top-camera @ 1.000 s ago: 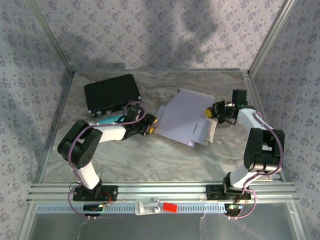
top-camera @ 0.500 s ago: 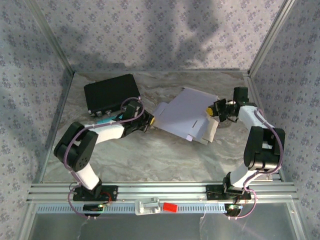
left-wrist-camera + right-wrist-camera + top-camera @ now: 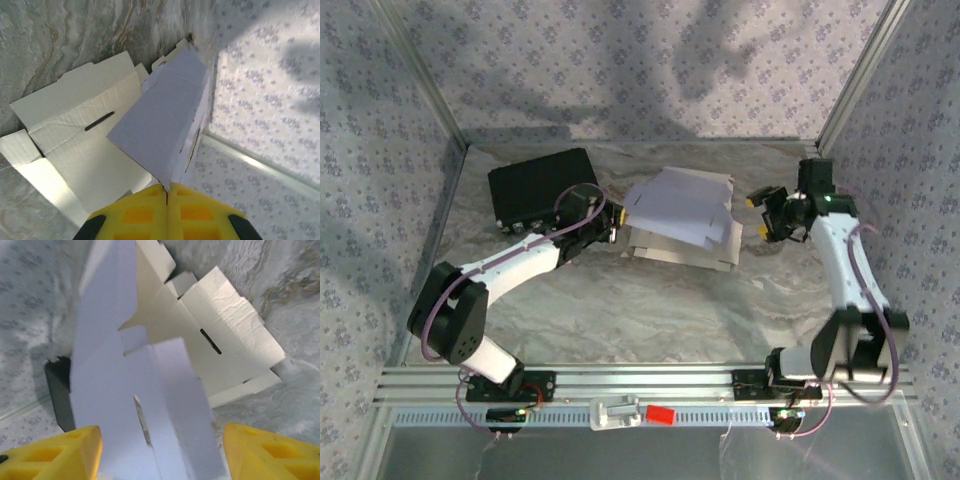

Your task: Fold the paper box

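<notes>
The paper box (image 3: pixel 680 212) lies mid-table as flattened cardboard, lilac outside and white inside, with one lilac panel raised over the white flaps. My left gripper (image 3: pixel 616 222) is at its left edge, shut on a corner of that lilac panel (image 3: pixel 160 120); in the left wrist view the yellow fingers (image 3: pixel 135 212) meet with the cardboard corner pinched at the left gripper (image 3: pixel 167 189). My right gripper (image 3: pixel 766 214) stands open just right of the box. In the right wrist view the right gripper (image 3: pixel 161 435) has the lilac panel (image 3: pixel 150 405) between its spread fingers (image 3: pixel 265 450), with white flaps (image 3: pixel 225 340) beyond.
A black case (image 3: pixel 542 187) sits at the back left, close behind the left forearm, and its dark edge (image 3: pixel 56 390) appears past the panel. Patterned walls and metal frame rails (image 3: pixel 630 380) enclose the marbled table (image 3: pixel 650 310).
The left gripper has carried the box's left corner up and toward the back, swinging the lilac panel over. The right arm has stretched back and right, and its gripper now stands apart from the box.
</notes>
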